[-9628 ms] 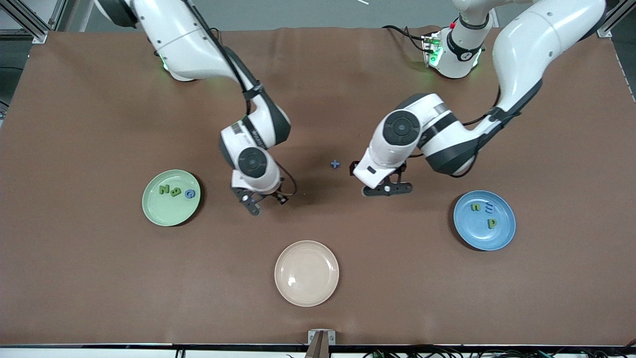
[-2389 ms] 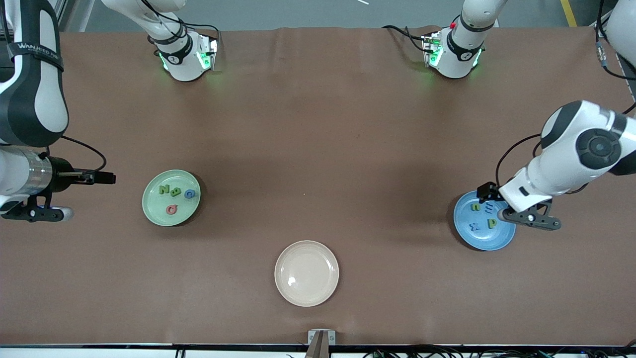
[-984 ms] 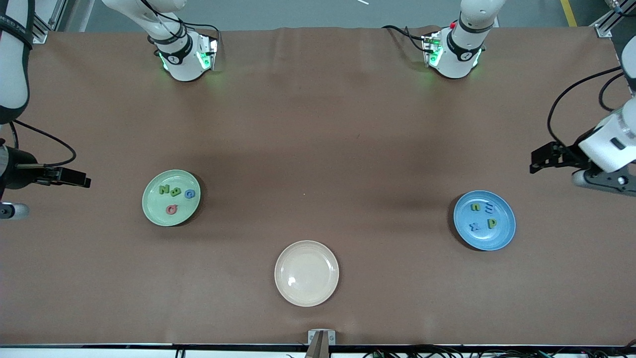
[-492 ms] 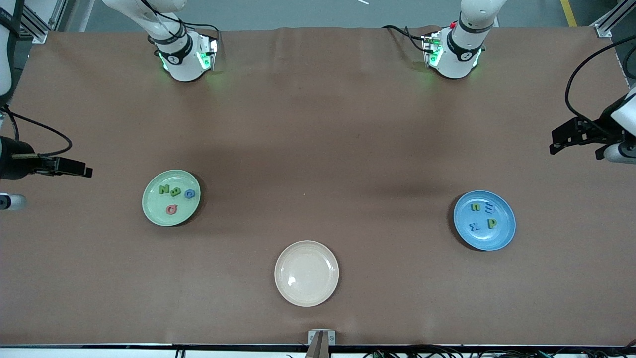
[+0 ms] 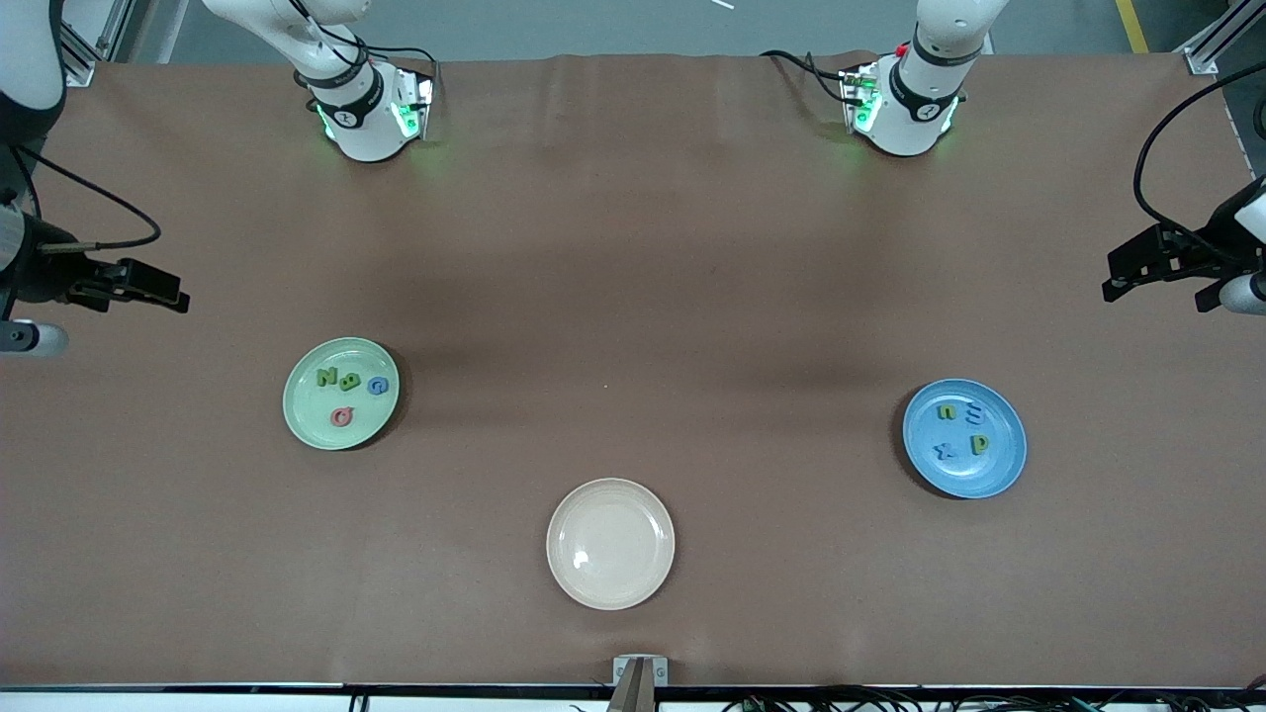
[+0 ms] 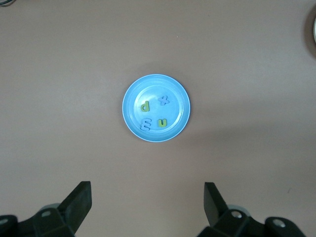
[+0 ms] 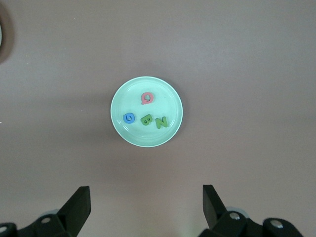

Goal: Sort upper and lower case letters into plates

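Letters (image 7: 146, 112) in mint plate (image 7: 120, 133) and blue plate (image 6: 132, 123): probably light, rigid, pinched across edges. Left gripper (image 6: 148, 202) and right gripper (image 7: 146, 203) held high over their plates, fingers spread wide, empty.

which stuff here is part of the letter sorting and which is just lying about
Part of the job:
- mint green plate holding N, B, G, Q
- blue plate holding n, m, x, p

Just lying about:
- cream plate, nearest the front camera, nothing in it
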You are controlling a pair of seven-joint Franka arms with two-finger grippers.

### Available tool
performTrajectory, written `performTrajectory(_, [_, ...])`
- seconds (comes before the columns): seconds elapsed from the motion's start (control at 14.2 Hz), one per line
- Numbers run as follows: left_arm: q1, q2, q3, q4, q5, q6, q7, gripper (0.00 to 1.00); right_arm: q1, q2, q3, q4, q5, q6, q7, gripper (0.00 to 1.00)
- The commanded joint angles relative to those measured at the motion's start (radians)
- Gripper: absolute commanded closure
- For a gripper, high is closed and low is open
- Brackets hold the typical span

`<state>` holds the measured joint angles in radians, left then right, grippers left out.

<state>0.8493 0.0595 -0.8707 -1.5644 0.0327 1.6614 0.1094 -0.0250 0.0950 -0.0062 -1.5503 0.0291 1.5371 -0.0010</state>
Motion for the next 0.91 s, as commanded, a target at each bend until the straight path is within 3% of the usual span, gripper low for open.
performTrajectory(0.0, [-0.001,-0.003,0.002,0.015,-0.011,-0.023,-0.042,0.0,0.019,-0.064,0.0,-0.066,-0.026,0.021,-0.005,0.0])
performTrajectory(0.21, [-0.004,-0.003,0.001,0.011,-0.013,-0.025,-0.135,0.0,0.023,-0.089,-0.001,-0.08,-0.026,0.02,-0.005,0.0])
performTrajectory(0.84, [0.001,0.005,-0.002,0.018,-0.025,-0.026,-0.137,0.0,0.017,-0.152,-0.003,-0.083,-0.017,-0.015,-0.005,0.0])
